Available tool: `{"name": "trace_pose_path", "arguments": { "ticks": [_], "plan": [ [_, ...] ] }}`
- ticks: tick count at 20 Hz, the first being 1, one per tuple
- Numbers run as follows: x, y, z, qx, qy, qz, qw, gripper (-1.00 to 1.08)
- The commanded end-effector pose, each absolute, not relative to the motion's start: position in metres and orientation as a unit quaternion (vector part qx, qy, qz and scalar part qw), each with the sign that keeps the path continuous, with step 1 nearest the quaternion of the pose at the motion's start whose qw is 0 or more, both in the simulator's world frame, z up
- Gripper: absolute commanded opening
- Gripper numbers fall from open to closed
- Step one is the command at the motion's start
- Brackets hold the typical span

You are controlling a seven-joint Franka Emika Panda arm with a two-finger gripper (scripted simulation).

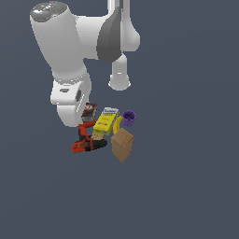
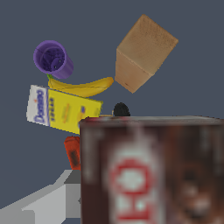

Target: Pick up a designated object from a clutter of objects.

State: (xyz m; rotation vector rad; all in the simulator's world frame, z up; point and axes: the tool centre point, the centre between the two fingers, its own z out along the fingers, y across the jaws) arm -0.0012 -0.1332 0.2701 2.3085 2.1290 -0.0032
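The designated object, a small dark brown box (image 1: 89,110) with a white label and red lettering, sits right at my hand on the exterior view's left edge of the clutter. In the wrist view the brown box (image 2: 151,170) is blurred and very close. A grey finger (image 2: 61,197) lies against its side, and the other finger is hidden. My gripper (image 2: 148,212) looks shut on this box. Beyond it lie the yellow box (image 2: 63,110), banana (image 2: 81,86), purple cup (image 2: 53,59) and tan box (image 2: 142,52).
The red-black power drill (image 1: 87,142) lies just below the held box, and a red part of the drill (image 2: 72,152) shows beside the finger. The yellow box (image 1: 105,121), banana (image 1: 117,125), purple cup (image 1: 129,118) and tan box (image 1: 122,144) crowd toward the exterior view's right.
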Motion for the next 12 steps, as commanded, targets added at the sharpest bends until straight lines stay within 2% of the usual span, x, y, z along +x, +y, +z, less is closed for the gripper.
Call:
{"name": "trace_pose_path", "arguments": {
  "ticks": [1,12],
  "plan": [
    [-0.012,-0.126,0.294,0.735,0.678,-0.001,0.000,-1.00],
    [-0.045,-0.102,0.372,0.735,0.678,0.000,0.000,-1.00]
  ]
}}
